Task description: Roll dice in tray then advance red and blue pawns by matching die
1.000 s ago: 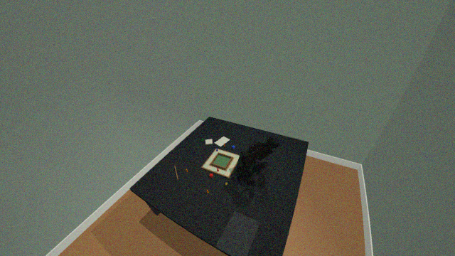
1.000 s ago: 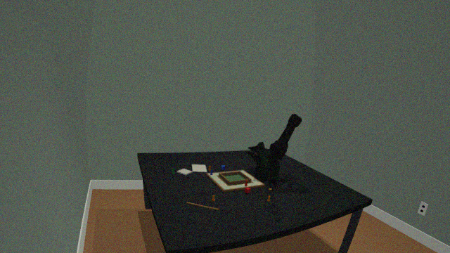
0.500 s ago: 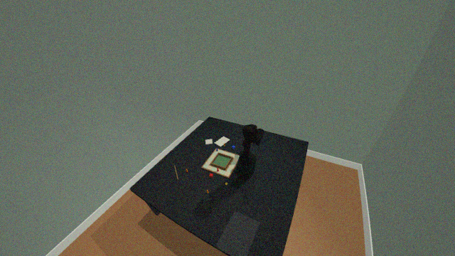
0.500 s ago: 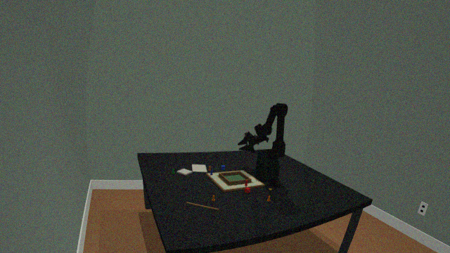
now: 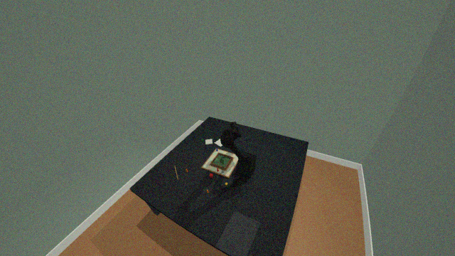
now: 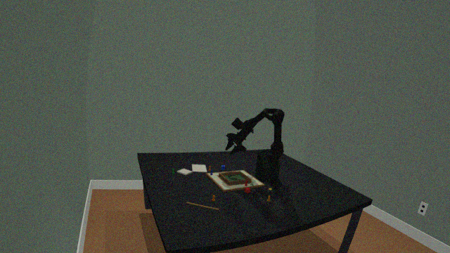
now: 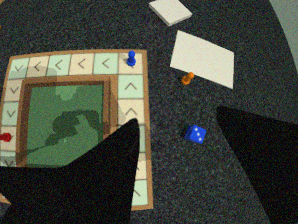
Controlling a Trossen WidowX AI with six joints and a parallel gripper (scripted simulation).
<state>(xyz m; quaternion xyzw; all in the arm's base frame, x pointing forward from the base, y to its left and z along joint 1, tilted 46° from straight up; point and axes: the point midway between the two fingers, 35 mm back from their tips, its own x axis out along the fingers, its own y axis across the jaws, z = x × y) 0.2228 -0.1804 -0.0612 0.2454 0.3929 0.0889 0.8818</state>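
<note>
starting from the left of the exterior view, shows two white flat pieces point(image 5: 208, 141) point(image 6: 184, 171) point(image 7: 170, 11), then a small orange pawn point(image 6: 209, 168) point(image 7: 187, 78). has the blue pawn point(image 5: 217, 149) point(image 6: 211, 172) point(image 7: 131, 58) upright on a corner square of the arrow-marked board point(image 5: 207, 164) point(image 6: 216, 180) point(image 7: 131, 86). next, shows the blue die point(image 6: 223, 167) point(image 7: 195, 134) on the table, outside the tray point(image 5: 212, 165) point(image 6: 228, 183) point(image 7: 106, 100). above, has the gripper point(image 5: 224, 139) point(image 6: 230, 150) point(image 7: 177, 117) spread, pinching nothing. farther right, shows the red pawn point(image 5: 217, 170) point(image 6: 246, 183) point(image 7: 6, 137) on the track, then the red die point(image 5: 211, 175) point(image 6: 247, 190) just beside the board, also outside the tray.
</note>
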